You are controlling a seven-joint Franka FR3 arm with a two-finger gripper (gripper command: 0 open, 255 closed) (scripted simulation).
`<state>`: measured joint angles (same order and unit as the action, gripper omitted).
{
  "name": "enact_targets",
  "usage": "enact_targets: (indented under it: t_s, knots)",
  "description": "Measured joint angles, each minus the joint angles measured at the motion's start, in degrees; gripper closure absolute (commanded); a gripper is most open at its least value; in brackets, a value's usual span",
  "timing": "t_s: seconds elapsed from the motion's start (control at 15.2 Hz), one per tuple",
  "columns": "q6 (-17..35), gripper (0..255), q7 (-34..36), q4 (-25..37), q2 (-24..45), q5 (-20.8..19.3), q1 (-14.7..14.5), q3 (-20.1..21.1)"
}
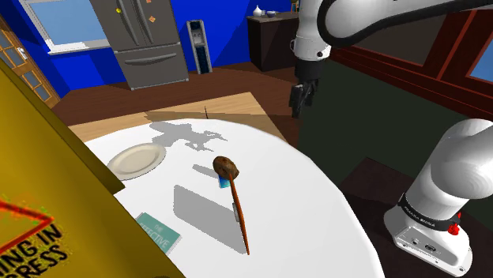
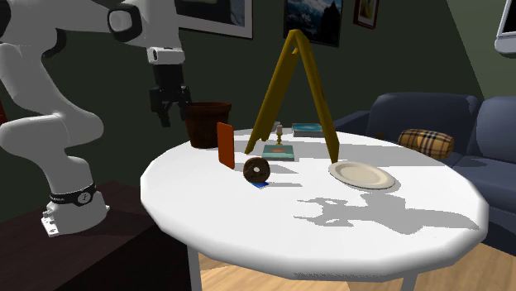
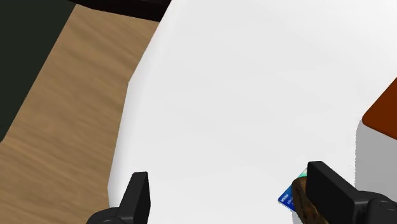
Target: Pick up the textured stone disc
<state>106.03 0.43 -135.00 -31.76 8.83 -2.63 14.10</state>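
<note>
We find the gripper (image 1: pixel 299 99) up in the air off the table's edge, its two black fingers (image 3: pixel 137 197) standing well apart with nothing between them. In the second exterior view it hangs above and just to the left of a brown pot (image 2: pixel 207 124); we cannot tell what is inside that pot.

The rough brown disc (image 1: pixel 226 167) sits on the white round table (image 1: pixel 316 197), propped on edge on a small blue card (image 1: pixel 224 181). From the wrist camera a sliver of the disc (image 3: pixel 304 202) shows right beside one finger, with the card (image 3: pixel 287 198) at its foot.

Around it, a thin orange-brown board (image 2: pixel 224 145) stands upright just beside the disc, between it and the pot. A cream plate (image 1: pixel 136 160) lies bare, well apart on the disc's other side. A yellow A-frame sign (image 2: pixel 293 83) straddles the table behind the disc. In the shoulder view its panel (image 1: pixel 47 182) carries cut-off black letters, "ING IN" over "RESS".

A teal book (image 1: pixel 158 231) lies flat near the sign, and we can't read its white lettering for certain. Beyond the table we see a blue sofa (image 2: pixel 463 116) with a plaid cushion (image 2: pixel 426 142).
</note>
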Motion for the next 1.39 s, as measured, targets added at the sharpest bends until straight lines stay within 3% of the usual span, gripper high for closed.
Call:
enact_targets:
  t_s: [0.46,0.79,1.06,1.39]
  knots:
    - [11.3,0,5.6,3.0,11.6,-2.0,-0.6,6.9]
    - [18.1,0,11.0,6.8,21.0,-6.6,-0.6,11.5]
    - [22.1,0,16.8,11.8,30.0,-13.1,-1.1,14.4]
    - [24.6,0,24.8,19.5,41.4,-23.0,-3.9,15.8]
